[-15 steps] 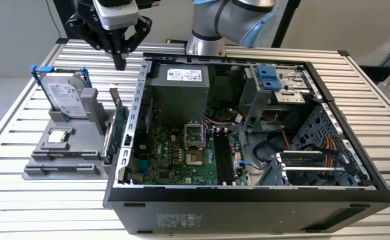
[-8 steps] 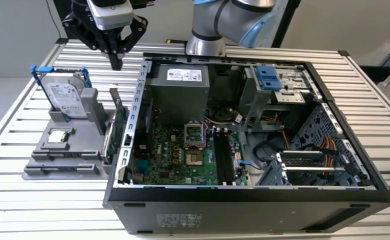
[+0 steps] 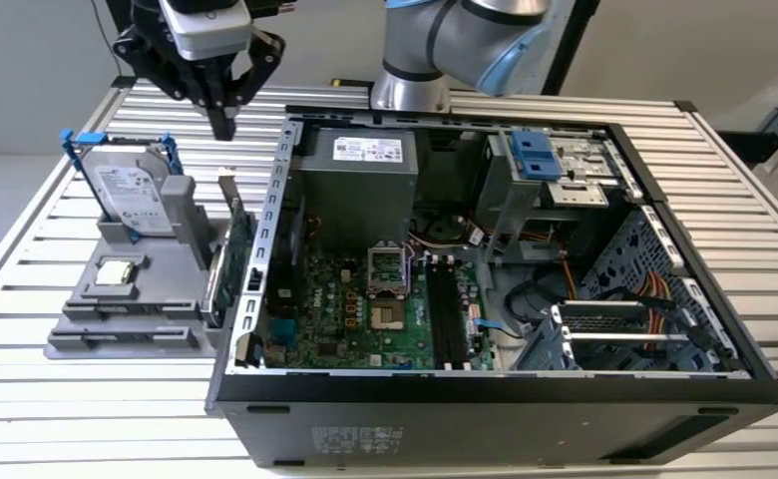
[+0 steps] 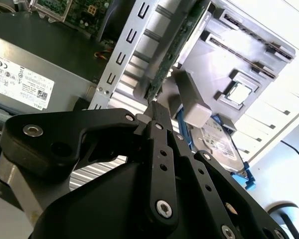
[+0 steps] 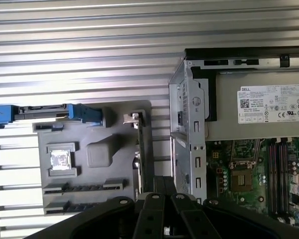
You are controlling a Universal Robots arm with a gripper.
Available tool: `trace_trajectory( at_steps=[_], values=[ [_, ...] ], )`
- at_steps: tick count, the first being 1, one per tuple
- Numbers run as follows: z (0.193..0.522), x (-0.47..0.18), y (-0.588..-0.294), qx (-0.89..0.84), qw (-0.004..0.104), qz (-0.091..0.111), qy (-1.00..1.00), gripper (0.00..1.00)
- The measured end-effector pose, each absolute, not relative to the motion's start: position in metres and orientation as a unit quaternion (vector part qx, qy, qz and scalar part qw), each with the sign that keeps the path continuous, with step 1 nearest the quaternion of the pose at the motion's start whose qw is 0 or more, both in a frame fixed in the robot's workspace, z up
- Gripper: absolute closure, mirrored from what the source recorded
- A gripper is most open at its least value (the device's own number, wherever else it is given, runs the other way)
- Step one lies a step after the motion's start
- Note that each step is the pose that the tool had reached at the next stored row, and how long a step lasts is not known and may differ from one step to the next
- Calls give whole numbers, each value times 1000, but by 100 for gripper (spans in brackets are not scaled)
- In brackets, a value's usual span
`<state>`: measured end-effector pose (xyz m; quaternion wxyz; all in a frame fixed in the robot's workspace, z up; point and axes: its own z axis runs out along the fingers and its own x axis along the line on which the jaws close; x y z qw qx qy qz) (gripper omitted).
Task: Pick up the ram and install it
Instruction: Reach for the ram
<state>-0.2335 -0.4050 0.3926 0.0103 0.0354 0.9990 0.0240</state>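
My gripper (image 3: 224, 128) hangs shut with nothing in it above the slatted table, behind the grey holder (image 3: 163, 261) and left of the open computer case (image 3: 496, 384). In the second wrist view its black fingers (image 5: 164, 183) (image 4: 157, 113) meet over the rear end of the green expansion card (image 5: 139, 149). Two narrow slots at the holder's front hold dark strips (image 5: 83, 187) on edge. I cannot tell whether one is the ram. The motherboard's long black slots (image 3: 445, 314) lie open to view inside the case.
The holder also carries a silver hard drive with blue rails (image 3: 134, 195), a processor chip (image 3: 117, 271) and the upright green card (image 3: 236, 264). The case's metal wall (image 5: 189, 144) rises beside the holder. A power supply (image 3: 356, 170) fills the case's rear.
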Motion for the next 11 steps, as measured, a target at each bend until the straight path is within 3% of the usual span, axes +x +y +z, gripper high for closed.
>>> trace_trajectory(
  at_steps=[11],
  values=[
    [393, -244, -406, 35, 10, 24, 999, 100]
  ],
)
